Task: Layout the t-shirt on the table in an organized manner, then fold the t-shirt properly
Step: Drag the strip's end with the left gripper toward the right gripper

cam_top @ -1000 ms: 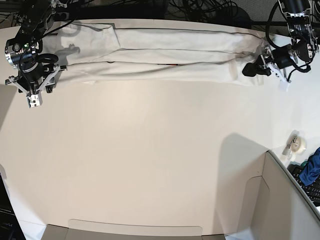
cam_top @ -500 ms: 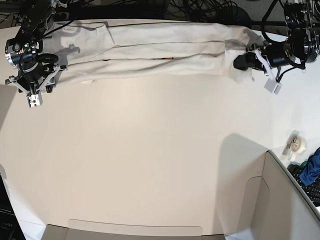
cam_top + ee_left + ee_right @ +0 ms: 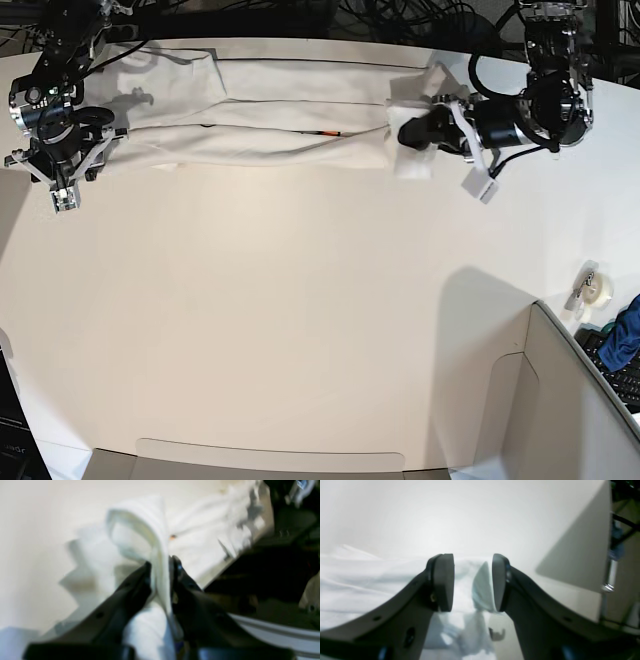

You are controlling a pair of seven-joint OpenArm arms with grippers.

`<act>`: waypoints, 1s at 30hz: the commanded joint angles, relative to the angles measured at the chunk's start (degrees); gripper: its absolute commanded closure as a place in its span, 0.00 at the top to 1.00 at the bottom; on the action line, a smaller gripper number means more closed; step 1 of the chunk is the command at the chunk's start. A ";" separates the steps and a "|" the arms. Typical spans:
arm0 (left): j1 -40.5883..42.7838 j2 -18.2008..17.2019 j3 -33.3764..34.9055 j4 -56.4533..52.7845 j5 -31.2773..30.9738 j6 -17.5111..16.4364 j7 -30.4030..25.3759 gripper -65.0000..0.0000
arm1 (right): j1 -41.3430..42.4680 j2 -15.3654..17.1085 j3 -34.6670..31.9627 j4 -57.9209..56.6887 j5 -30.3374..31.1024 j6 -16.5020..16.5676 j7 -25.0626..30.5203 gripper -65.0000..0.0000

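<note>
We see a white cotton t-shirt (image 3: 270, 110) lying as a long, narrow folded band along the far edge of a very large, smooth off-white table (image 3: 300, 320). A thin orange mark shows at a crease near the middle of the band.

On the right side of the base view, the left gripper (image 3: 412, 131) reaches sideways over the shirt's end. In the blurred left wrist view, its two black fingers (image 3: 140, 580) are pressed together on a raised fold of the white cloth (image 3: 157, 555), which stands up between them and curls over into a loop. We see that end of the shirt lifted and doubled back onto the rest of the band.

On the left side of the base view, the right gripper (image 3: 62, 190) hangs over the table at the other end of the shirt. In the right wrist view, its fingers (image 3: 442, 582) stand apart with a clear gap between the two dark pads, and nothing is caught between them. White cloth (image 3: 370, 580) lies flat beneath and beyond them.

Near the table's right edge we see a small roll of clear tape (image 3: 594, 289), and just beyond it a crumpled blue cloth (image 3: 622, 340) beside a grey box wall (image 3: 570, 400).
</note>
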 commanded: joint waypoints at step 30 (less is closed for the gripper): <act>-16.21 12.56 33.96 2.58 8.63 0.08 -3.13 0.00 | -2.07 0.85 17.13 1.12 -2.41 -0.12 0.74 0.39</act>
